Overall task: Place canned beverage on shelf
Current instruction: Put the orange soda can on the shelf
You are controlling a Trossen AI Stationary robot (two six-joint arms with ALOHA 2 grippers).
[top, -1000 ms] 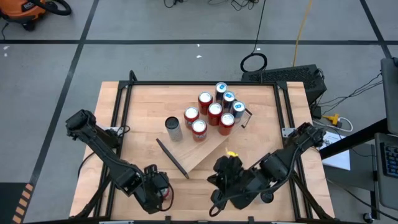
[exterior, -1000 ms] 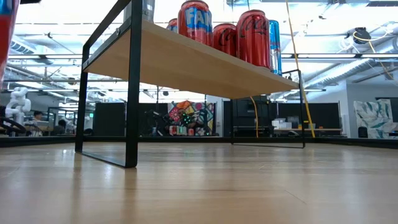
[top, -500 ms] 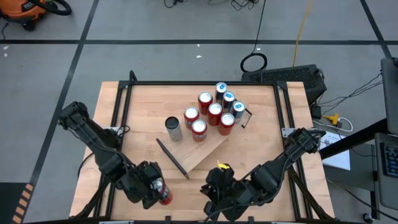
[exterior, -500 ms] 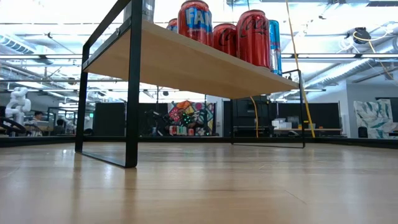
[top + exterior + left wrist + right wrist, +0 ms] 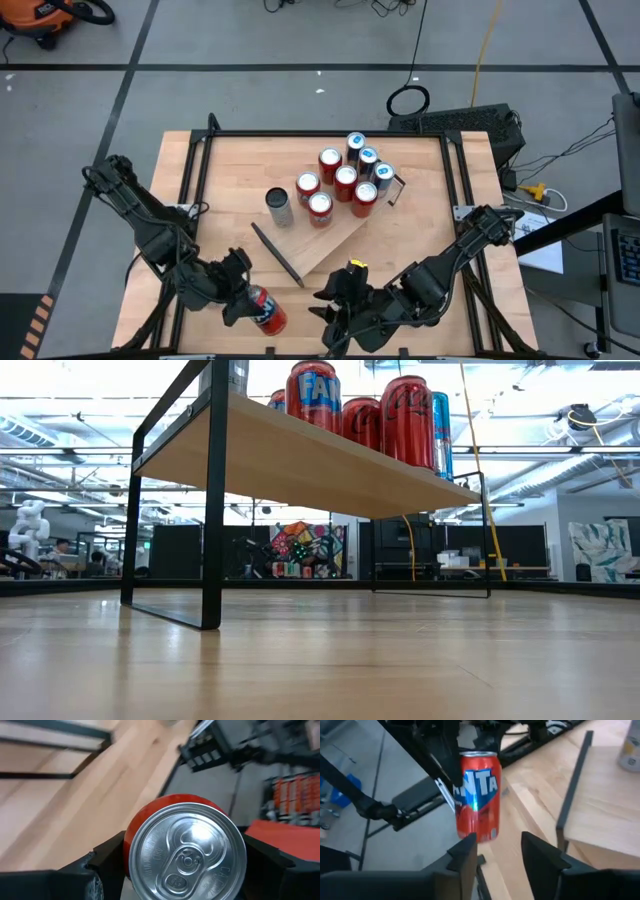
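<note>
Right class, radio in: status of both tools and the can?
Left tool shut on red can, near table's front edge. Right tool open beside it. Shelf already crowded.

The wooden table had a pale top set inside a black frame, and stood on a grey floor crossed by dark lines. On the table stood the shelf, a light-wood board set at an angle across the middle, with a thin black bracket at its near short end. In the low view the shelf rose above the tabletop on black brackets whose feet rested on the wood; the tabletop beneath and in front of it lay bare. Cables and a black box lay on the floor beyond the table's far edge.
</note>
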